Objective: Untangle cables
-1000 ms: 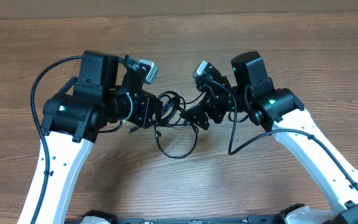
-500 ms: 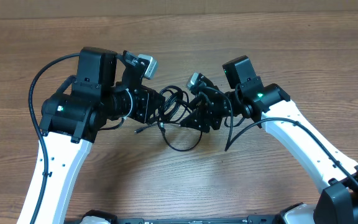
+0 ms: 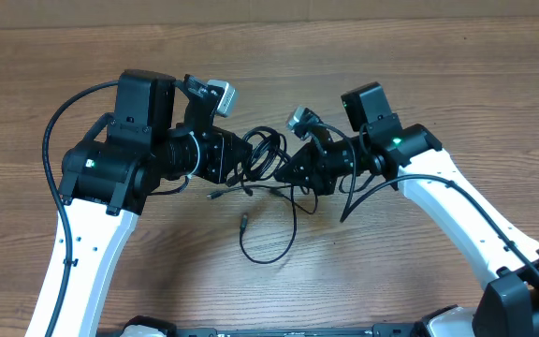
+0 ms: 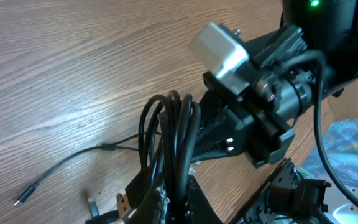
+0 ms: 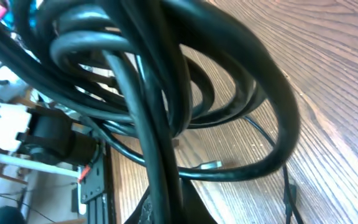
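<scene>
The cables (image 3: 266,153) are a knot of thin black cords hanging between my two grippers at the table's middle. My left gripper (image 3: 242,161) is shut on the bundle from the left; in the left wrist view the cords (image 4: 171,137) rise in loops out of its fingers (image 4: 197,208). My right gripper (image 3: 286,172) is shut on the same knot from the right; the coils (image 5: 166,81) fill the right wrist view, with one strand running down between its fingers (image 5: 194,208). A loose loop (image 3: 274,251) trails toward the front, ending in a small plug (image 3: 244,222).
A silver-tipped plug (image 5: 211,165) and a USB plug (image 4: 124,202) hang above the wooden table (image 3: 438,75). A thin strand (image 4: 67,167) runs left above the wood. The thick arm cables (image 3: 59,122) arc beside both arms.
My right gripper moved in to the knot and shut on it. The hanging loop has slid out longer toward the front, and one plug end now hangs free above the table.
</scene>
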Controlling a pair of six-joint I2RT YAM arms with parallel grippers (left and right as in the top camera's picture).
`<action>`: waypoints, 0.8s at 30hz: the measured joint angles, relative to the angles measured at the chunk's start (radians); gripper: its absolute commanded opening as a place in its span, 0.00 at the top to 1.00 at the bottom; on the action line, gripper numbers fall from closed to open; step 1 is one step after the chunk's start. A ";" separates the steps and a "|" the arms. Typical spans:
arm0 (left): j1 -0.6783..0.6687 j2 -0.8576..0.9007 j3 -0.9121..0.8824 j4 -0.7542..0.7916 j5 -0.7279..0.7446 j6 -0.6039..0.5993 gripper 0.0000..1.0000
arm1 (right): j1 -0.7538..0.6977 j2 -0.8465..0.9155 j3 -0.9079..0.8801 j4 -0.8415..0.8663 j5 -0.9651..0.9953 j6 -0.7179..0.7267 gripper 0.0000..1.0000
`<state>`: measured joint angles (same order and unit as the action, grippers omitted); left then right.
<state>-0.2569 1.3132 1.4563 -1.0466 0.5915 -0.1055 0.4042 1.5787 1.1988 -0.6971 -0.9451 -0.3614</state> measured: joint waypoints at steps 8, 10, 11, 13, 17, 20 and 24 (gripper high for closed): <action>0.000 0.000 -0.001 0.001 0.000 0.000 0.95 | -0.018 -0.036 0.000 0.004 -0.047 0.044 0.96; -0.003 0.004 -0.003 0.002 0.000 -0.001 0.91 | -0.018 -0.037 0.000 0.012 -0.058 0.047 0.96; -0.005 0.008 -0.005 0.002 0.000 -0.001 0.87 | -0.018 -0.037 0.000 0.020 -0.065 0.051 0.96; -0.018 0.022 -0.009 0.003 0.000 -0.010 0.83 | -0.018 -0.037 0.000 0.036 -0.074 0.063 0.96; -0.053 0.064 -0.014 0.000 0.008 -0.016 0.83 | -0.018 -0.037 0.000 0.066 -0.090 0.089 0.96; -0.064 0.093 -0.017 -0.001 0.007 -0.016 0.81 | -0.018 -0.037 0.000 0.069 -0.092 0.099 0.96; -0.064 0.120 -0.018 -0.001 -0.006 -0.019 0.72 | -0.018 -0.037 0.000 0.069 -0.093 0.106 0.96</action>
<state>-0.3214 1.4334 1.4387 -1.0473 0.5858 -0.1242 0.3859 1.5417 1.1992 -0.6285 -1.0378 -0.2554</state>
